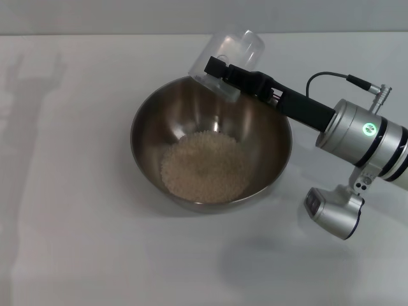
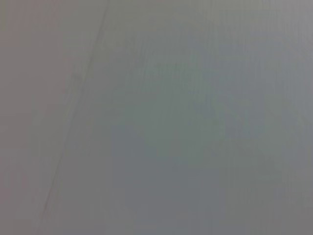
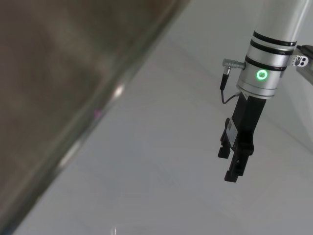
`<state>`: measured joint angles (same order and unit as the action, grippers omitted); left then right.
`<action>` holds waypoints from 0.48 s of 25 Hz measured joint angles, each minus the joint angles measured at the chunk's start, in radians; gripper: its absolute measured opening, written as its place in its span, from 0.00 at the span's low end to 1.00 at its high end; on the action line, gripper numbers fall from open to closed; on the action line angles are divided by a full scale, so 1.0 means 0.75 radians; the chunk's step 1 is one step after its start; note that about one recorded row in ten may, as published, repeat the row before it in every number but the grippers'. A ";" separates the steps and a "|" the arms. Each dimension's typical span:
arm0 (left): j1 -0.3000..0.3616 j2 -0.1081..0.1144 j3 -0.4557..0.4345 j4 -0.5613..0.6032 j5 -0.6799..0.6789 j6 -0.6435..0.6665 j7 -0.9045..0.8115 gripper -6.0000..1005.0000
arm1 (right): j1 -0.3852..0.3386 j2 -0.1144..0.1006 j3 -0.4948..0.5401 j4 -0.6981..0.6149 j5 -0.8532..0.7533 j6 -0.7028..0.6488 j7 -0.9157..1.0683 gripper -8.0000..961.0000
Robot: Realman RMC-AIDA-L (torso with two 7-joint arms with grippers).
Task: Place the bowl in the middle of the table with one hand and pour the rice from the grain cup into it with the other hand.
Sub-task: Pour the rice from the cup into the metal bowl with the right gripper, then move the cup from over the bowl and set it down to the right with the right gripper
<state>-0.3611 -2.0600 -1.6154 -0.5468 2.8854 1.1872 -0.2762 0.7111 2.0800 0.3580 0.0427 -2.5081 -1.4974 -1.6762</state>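
The steel bowl stands in the middle of the white table. A heap of pale rice lies in its bottom. My right gripper is shut on the clear grain cup. It holds the cup tipped over the bowl's far rim, mouth down toward the bowl. The cup looks empty. The right wrist view shows the bowl's wall close up and my left gripper farther off, above the table and away from the bowl. The left arm is out of the head view.
The left wrist view shows only a plain grey surface. A shadow of the right arm falls on the table in front of the bowl. Bare tabletop lies on all sides of the bowl.
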 joint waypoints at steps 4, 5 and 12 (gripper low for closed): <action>0.002 0.000 0.000 0.001 -0.002 0.000 0.000 0.81 | 0.007 0.000 0.005 -0.002 0.004 -0.022 0.013 0.03; 0.003 0.000 0.000 0.001 -0.002 0.000 0.000 0.81 | 0.003 0.000 0.019 0.009 0.011 -0.034 0.048 0.03; 0.005 -0.002 0.000 -0.001 -0.002 0.007 -0.001 0.81 | -0.091 0.001 0.221 0.167 0.097 -0.081 0.536 0.03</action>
<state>-0.3574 -2.0613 -1.6152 -0.5476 2.8840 1.1927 -0.2773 0.6432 2.0805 0.5238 0.1682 -2.4353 -1.5580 -1.2741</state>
